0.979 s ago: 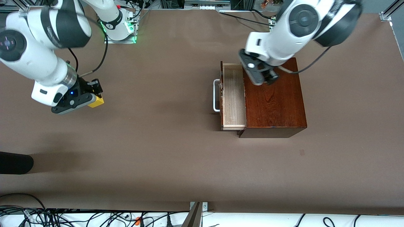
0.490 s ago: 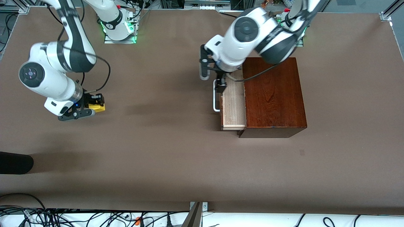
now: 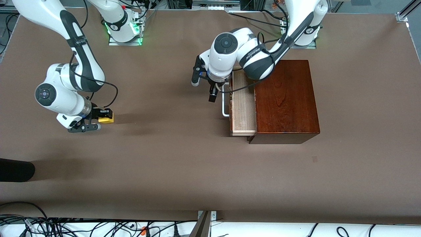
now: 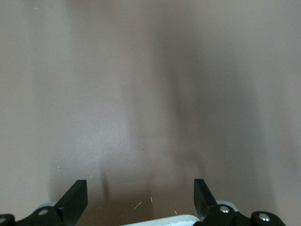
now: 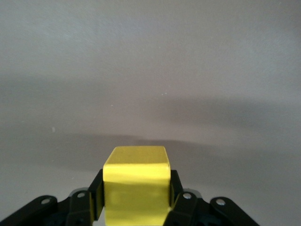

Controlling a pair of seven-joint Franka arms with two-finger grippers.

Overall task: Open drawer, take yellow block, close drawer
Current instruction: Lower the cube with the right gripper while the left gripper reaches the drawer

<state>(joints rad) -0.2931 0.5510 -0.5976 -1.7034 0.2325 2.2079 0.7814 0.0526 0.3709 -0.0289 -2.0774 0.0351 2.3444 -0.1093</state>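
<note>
The yellow block (image 3: 107, 119) is clamped in my right gripper (image 3: 104, 118), low over the bare table toward the right arm's end. In the right wrist view the block (image 5: 136, 186) fills the gap of the right gripper (image 5: 136, 197). The drawer (image 3: 243, 102) of the dark wooden box (image 3: 286, 98) stands pulled out, its pale inside bare. My left gripper (image 3: 204, 87) is open and empty, just beside the white handle (image 3: 224, 100), at the handle's end farther from the front camera. In the left wrist view the left gripper (image 4: 139, 197) is spread wide, with the handle (image 4: 160, 220) at the frame edge.
A dark object (image 3: 14, 170) lies at the table edge toward the right arm's end. Cables (image 3: 65, 227) run along the edge nearest the front camera. Brown table surface (image 3: 171, 148) lies between the two grippers.
My left gripper came off the box top, crossed the drawer and dropped beside the handle. My right gripper carried the yellow block lower and slightly toward the front camera.
</note>
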